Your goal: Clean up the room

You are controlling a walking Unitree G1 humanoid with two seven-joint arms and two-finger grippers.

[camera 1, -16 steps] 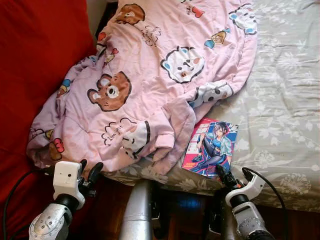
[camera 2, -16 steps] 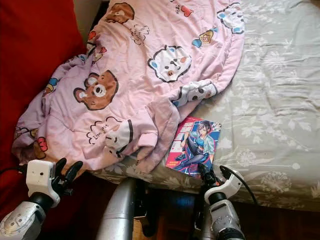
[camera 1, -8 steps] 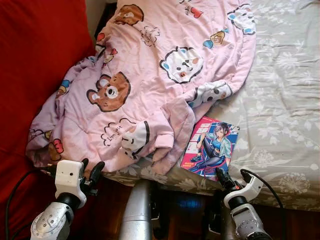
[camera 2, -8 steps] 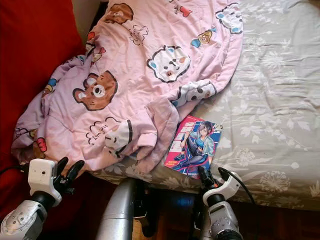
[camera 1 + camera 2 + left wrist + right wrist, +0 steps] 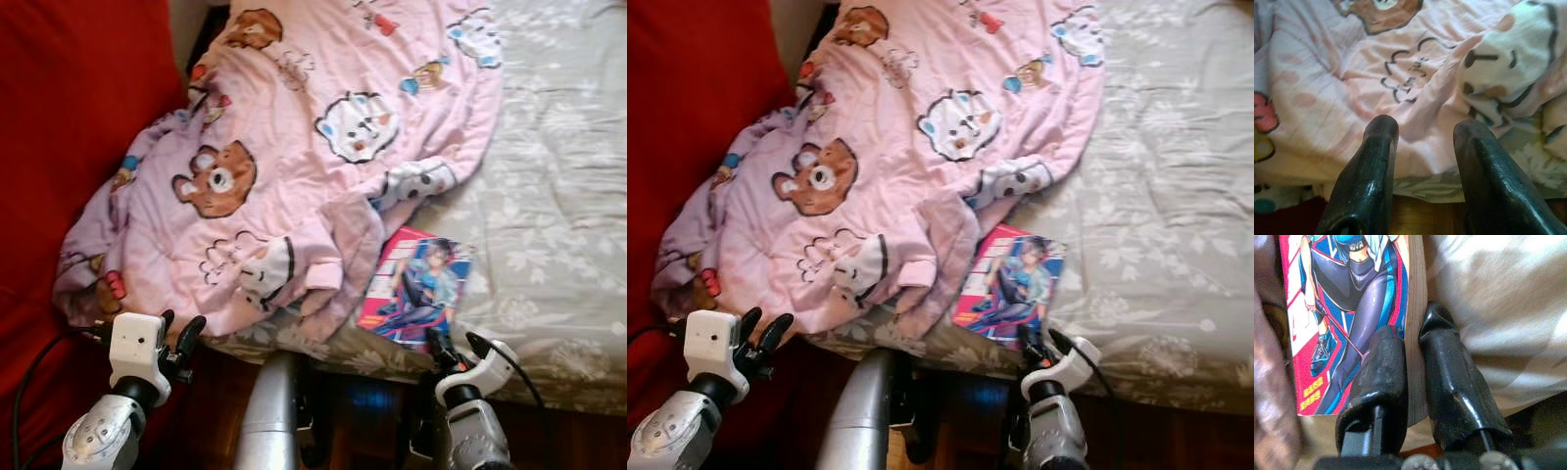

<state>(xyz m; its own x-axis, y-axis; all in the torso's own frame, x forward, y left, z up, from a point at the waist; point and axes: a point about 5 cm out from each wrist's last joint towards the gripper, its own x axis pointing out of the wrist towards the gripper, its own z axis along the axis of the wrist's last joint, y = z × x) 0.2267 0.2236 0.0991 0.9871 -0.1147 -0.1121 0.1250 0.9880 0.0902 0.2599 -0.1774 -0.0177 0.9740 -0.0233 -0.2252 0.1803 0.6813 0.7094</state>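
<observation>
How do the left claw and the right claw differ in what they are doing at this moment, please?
The left claw is open, its fingers apart and holding nothing, before the pink blanket; the right claw is shut on the comic book, one finger on the cover and one at the page edge. The left claw sits by the blanket's hanging edge; the right claw sits at the book's near edge. Both are at the bed's near side.

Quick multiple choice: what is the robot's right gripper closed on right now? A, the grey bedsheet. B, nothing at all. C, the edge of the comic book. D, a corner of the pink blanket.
C: in the right wrist view the right gripper has one finger on the cover and one against the page edge of the comic book.
</observation>
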